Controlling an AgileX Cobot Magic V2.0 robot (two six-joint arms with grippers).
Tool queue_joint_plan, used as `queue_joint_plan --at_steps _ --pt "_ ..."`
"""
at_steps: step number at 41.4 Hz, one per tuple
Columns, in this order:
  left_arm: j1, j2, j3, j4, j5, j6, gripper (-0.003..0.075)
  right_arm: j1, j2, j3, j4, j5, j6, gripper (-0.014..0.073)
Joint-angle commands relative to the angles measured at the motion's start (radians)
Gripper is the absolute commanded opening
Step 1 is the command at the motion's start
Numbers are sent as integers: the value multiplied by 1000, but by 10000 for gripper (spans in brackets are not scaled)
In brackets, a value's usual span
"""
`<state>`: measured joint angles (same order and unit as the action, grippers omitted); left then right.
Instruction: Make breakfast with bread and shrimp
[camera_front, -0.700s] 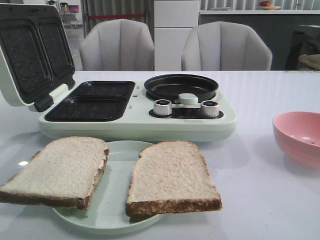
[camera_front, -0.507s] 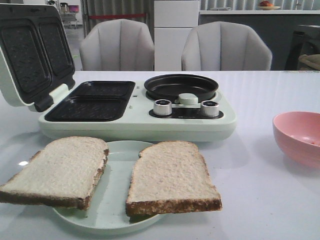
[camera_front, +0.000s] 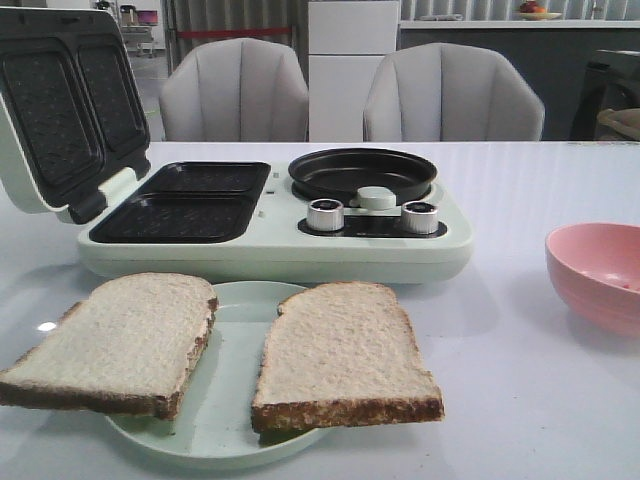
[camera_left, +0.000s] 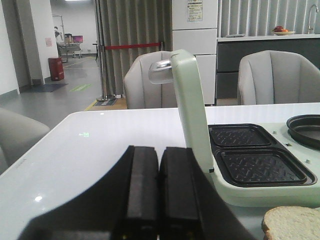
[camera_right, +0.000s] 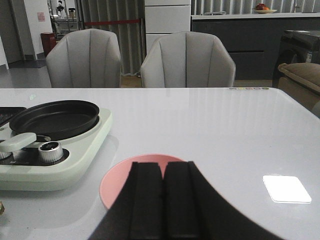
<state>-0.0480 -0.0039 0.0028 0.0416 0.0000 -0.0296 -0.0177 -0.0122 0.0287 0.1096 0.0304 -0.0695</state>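
We see two bread (camera_front: 230, 350) slices on plate (camera_front: 236, 300) near counter front edge. Left fingers (camera_left: 142, 192) pressed together, empty; right fingers (camera_right: 145, 200) likewise, above pink bowl (camera_right: 112, 182).

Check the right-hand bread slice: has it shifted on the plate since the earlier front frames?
No. The right bread slice keeps the same place on the plate, its top edge equally far below the breakfast maker, and its front crust overhangs the rim as before.

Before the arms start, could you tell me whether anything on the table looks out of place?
Only the bread: both slices overhang the rim of the pale green plate, which is too small for them. Nothing is spilled or damaged.
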Motion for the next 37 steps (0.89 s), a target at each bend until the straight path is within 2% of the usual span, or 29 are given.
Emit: queue_joint_plan --at_steps 1,12,23,28,37 --pt "-6 -21 6 -9 -88 0 101 -4 -20 -17 2 -93 -5 48" --pt "-6 -21 -25 -8 -160 0 101 -3 -20 -66 9 -70 -5 48" --pt "-6 14 -313 -8 -140 0 101 -3 -5 -344 9 106 -5 48" --pt "-6 82 -474 -8 -50 0 101 -3 54 -477 9 178 -5 48" --pt "-6 255 -723 -8 215 0 101 -3 227 -695 9 385 -5 48"
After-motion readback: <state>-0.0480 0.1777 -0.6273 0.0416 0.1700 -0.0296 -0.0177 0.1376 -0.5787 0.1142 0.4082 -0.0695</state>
